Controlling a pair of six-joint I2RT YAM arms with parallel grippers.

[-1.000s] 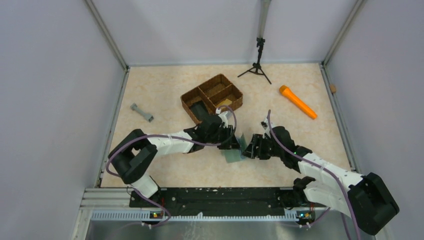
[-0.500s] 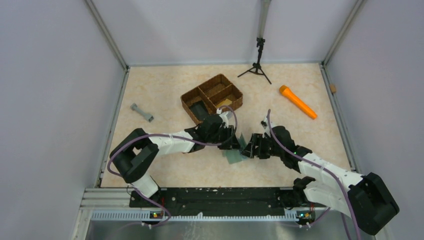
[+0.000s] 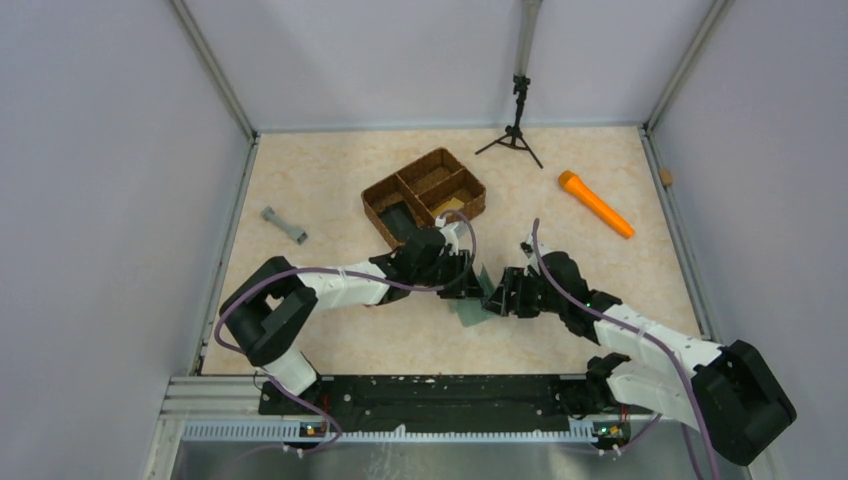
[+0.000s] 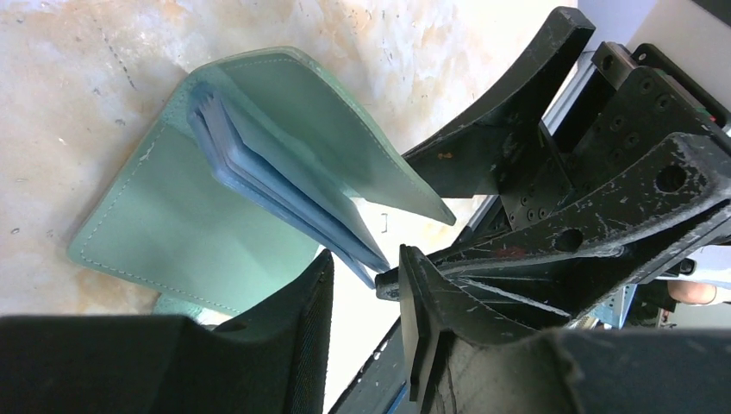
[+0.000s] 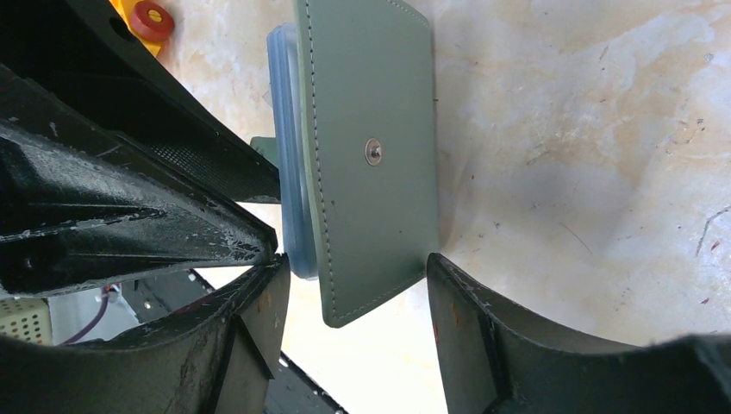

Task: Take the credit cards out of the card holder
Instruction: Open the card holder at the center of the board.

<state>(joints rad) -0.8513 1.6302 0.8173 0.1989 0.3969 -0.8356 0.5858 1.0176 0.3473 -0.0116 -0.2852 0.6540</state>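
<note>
The grey-green card holder [image 3: 467,312] stands half open on the table between my two grippers. In the left wrist view its covers [image 4: 190,224] spread apart and the pale blue-clear pockets [image 4: 284,203] fan out. My left gripper [image 4: 364,289] is open, with the pockets' corner at the mouth of its jaws. In the right wrist view the cover with a metal snap [image 5: 375,164] points down between the open jaws of my right gripper [image 5: 353,285]. In the top view the left gripper [image 3: 468,283] and the right gripper [image 3: 500,298] face each other. No credit card shows apart from the pockets.
A brown woven three-part basket [image 3: 470,183] stands behind the left arm, holding a black block and a yellowish piece. An orange cylinder [image 3: 596,204] lies at the back right, a grey dumbbell-shaped piece [image 3: 284,225] at the left, and a small black tripod [image 3: 515,135] at the back.
Almost nothing: both grippers stay at the card holder, and the left one has crept very slightly.
</note>
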